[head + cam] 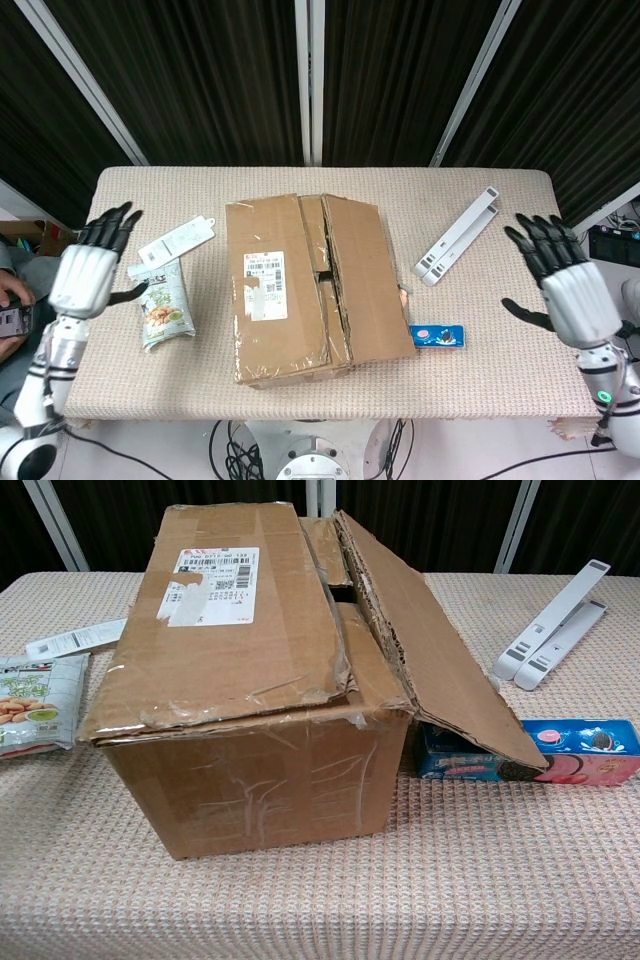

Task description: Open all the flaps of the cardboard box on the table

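The cardboard box (300, 290) (250, 680) stands mid-table. Its left long flap (272, 285) (225, 610), with a white label, lies flat on top. The right long flap (365, 275) (430, 650) hangs outward and down over the box's right side. A short inner flap (322, 235) shows in the gap between them. My left hand (92, 270) hovers open over the table's left edge, fingers spread, well clear of the box. My right hand (560, 280) hovers open past the right edge, fingers spread. Neither hand shows in the chest view.
A snack bag (160, 302) (25, 700) and a white tag (178, 240) (75, 638) lie left of the box. A blue-pink cookie pack (438, 335) (560, 752) lies under the hanging flap's edge. A white stand (458, 236) (552, 625) lies at the right rear.
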Tool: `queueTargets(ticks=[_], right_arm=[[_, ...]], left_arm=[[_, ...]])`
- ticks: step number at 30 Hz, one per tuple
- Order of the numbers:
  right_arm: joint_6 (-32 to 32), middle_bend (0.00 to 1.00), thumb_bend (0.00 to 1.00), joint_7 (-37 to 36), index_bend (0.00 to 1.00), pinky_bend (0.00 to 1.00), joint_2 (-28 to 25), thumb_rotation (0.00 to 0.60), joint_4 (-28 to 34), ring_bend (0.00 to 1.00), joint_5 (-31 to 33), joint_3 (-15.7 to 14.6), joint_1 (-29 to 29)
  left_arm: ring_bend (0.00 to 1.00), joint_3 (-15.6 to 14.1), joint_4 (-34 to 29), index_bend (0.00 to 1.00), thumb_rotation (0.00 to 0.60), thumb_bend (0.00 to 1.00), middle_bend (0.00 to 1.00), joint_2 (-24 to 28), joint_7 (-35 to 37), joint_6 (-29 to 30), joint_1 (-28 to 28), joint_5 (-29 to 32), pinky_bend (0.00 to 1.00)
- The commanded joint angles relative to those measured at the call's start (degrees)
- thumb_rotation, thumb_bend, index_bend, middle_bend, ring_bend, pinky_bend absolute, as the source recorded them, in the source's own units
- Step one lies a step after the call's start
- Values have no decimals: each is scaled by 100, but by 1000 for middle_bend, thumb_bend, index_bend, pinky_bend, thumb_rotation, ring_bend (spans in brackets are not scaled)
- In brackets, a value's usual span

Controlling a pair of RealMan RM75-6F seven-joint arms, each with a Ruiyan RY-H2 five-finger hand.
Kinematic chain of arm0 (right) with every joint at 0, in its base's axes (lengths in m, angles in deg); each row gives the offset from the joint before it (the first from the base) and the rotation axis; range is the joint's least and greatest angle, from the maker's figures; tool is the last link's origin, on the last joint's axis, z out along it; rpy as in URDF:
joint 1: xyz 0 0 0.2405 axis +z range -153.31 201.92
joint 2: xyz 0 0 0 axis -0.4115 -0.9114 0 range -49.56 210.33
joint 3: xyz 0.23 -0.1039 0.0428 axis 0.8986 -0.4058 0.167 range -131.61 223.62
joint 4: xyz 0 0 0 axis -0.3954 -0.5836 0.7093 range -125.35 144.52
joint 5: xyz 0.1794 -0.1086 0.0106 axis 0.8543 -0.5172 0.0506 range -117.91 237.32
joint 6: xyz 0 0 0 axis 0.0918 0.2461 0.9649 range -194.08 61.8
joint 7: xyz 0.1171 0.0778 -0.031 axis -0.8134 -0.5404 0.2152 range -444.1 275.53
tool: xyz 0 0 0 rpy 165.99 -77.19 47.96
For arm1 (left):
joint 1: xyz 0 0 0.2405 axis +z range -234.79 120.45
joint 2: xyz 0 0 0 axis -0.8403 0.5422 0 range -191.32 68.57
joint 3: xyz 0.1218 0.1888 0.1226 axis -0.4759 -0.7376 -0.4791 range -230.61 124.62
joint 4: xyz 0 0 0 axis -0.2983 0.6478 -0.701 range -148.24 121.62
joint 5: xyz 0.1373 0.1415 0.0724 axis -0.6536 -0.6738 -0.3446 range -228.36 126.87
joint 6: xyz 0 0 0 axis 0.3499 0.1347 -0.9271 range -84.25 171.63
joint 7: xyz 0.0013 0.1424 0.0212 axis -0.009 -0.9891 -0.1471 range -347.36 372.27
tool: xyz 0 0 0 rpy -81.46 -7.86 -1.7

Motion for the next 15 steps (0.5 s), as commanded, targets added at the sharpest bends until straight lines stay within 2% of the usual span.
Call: queueTargets(ticks=[1,8,15], right_arm=[[1291,0,0,1089,0,0,192,600,649,0,320,451,1107],[2520,0,0,2328,0,0,1310,600,322,0,1232,631,2312],[2955,0,0,2911,0,0,2463,600,-401,0,1752,585,3108]], left_arm=[[67,-404,84,45,598,101,9,256,492,546,616,-272,180],[67,-648,568,45,600,96,22,185,1277,1121,1272,-638,180],[67,-740,947,45,600,91,27,31,1615,1405,1648,-858,180]])
